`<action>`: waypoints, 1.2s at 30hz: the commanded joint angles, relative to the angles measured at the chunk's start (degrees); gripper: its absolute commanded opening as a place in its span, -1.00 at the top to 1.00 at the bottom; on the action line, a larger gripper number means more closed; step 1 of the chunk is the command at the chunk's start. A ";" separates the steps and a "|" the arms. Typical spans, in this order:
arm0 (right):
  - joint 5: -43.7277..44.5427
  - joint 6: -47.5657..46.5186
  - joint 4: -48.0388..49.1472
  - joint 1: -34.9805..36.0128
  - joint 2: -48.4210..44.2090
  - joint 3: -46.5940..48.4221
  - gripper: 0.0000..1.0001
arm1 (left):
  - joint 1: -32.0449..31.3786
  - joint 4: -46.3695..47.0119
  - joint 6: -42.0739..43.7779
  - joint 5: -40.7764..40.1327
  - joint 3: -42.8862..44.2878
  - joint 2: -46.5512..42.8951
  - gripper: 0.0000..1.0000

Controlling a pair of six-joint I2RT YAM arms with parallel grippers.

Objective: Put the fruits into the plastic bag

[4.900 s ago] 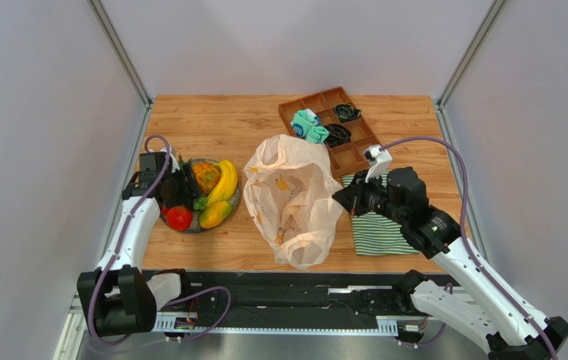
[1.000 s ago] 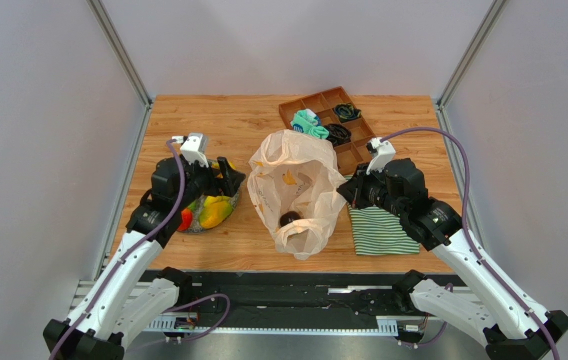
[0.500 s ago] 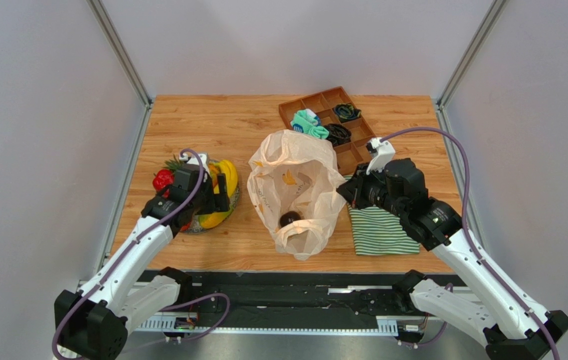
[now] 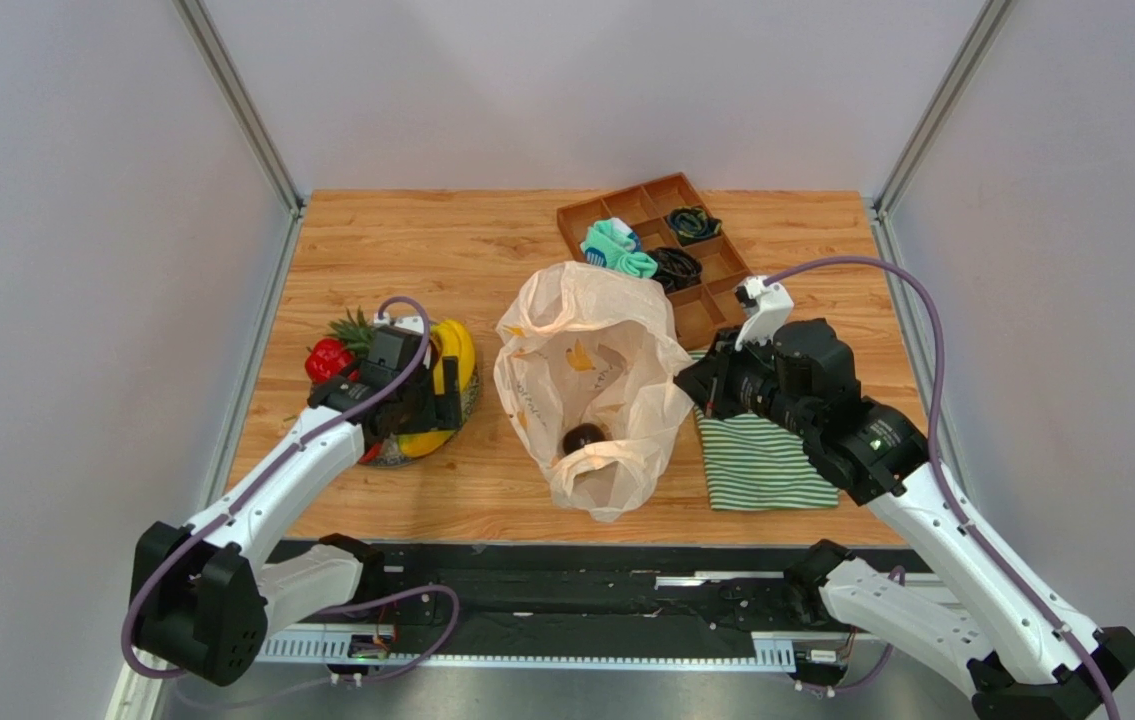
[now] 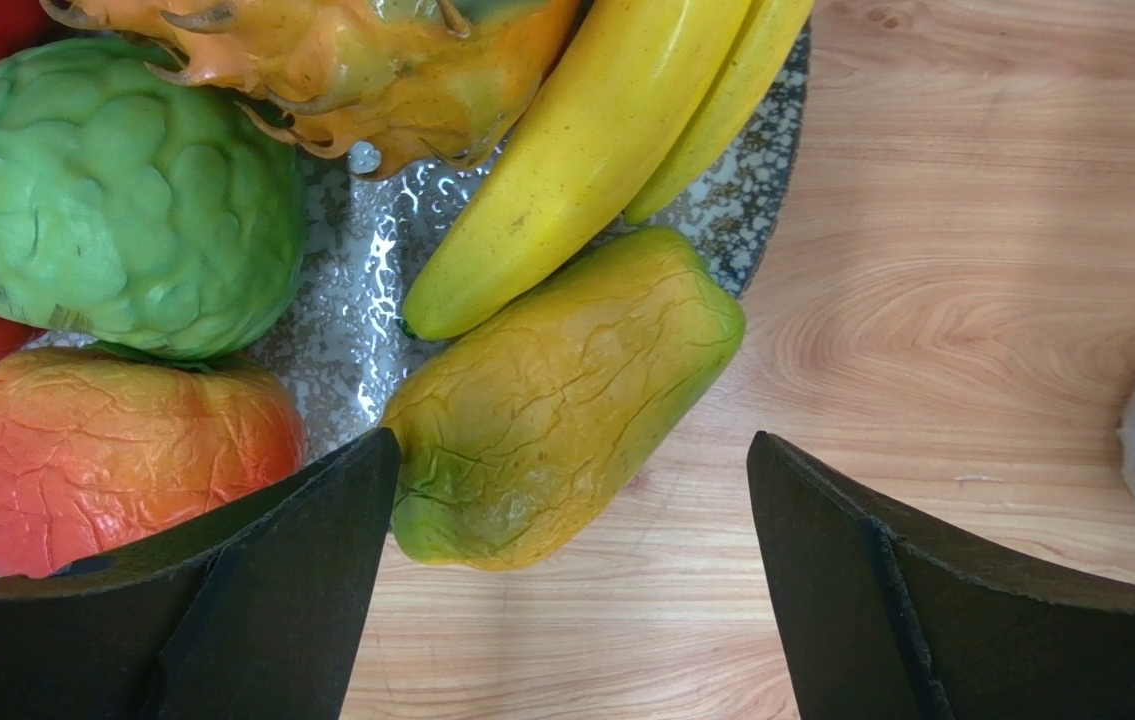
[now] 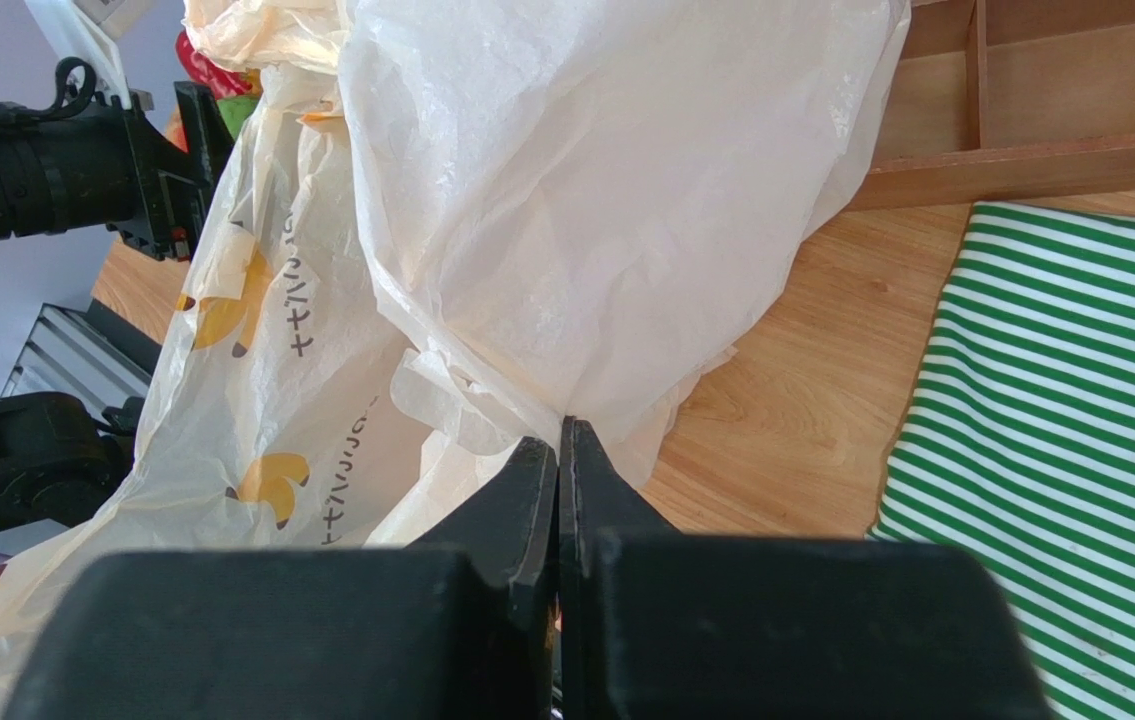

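The fruits lie on a speckled plate (image 4: 465,402) at the left. In the left wrist view I see a yellow-orange fruit (image 5: 558,398), a banana (image 5: 588,150), a green fruit (image 5: 108,195), a red-orange one (image 5: 108,450) and the orange pineapple (image 5: 333,60). My left gripper (image 5: 570,450) is open and empty, its jaws on either side of the yellow-orange fruit's near end; it also shows in the top view (image 4: 438,402). The plastic bag (image 4: 588,368) stands mid-table with a dark fruit (image 4: 581,438) inside. My right gripper (image 6: 560,435) is shut on the bag's edge (image 6: 528,225).
A brown compartment tray (image 4: 576,218) at the back holds teal bundles (image 4: 615,248) and black bundles (image 4: 675,270). A green-and-white striped cloth (image 4: 761,458) lies under my right arm. A red fruit (image 4: 327,360) sits at the plate's far left.
A dark fruit has appeared inside the bag since the earliest frame. My left gripper has come back from the bag side and lowered over the plate. My right gripper still holds the bag.
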 commanded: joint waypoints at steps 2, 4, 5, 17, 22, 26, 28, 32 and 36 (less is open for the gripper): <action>-0.19 -1.08 2.41 0.26 -1.08 0.14 1.00 | 0.17 1.80 0.78 -1.84 0.91 1.37 -0.90; -0.19 -0.99 2.32 0.18 -1.08 0.14 1.00 | 0.17 2.42 0.87 -1.67 0.82 2.16 -0.90; -0.19 -0.99 2.32 0.26 -0.99 0.14 1.00 | 0.17 2.24 0.96 -1.66 1.00 2.51 -0.90; -0.01 -0.90 2.32 0.18 -1.16 -0.21 1.00 | 0.17 1.80 0.69 0.97 0.91 4.36 -0.89; -0.01 -0.81 2.41 0.26 -1.16 -0.30 1.00 | 0.08 1.01 0.34 2.46 0.91 5.06 -0.89; -0.01 -0.64 2.41 0.26 -1.08 -0.30 1.00 | 0.08 0.84 -0.01 2.29 0.65 4.98 -0.87; 0.07 -0.64 2.49 0.26 -1.08 -0.38 1.00 | 0.08 0.75 -0.19 2.12 0.65 5.24 -0.86; -0.01 -0.55 2.58 0.18 -1.16 -0.74 0.99 | 0.08 0.66 -0.62 2.73 0.39 6.29 -0.79; -0.10 -0.37 2.84 0.26 -1.08 -0.91 1.00 | -0.01 0.57 -0.63 3.08 0.21 6.74 -0.71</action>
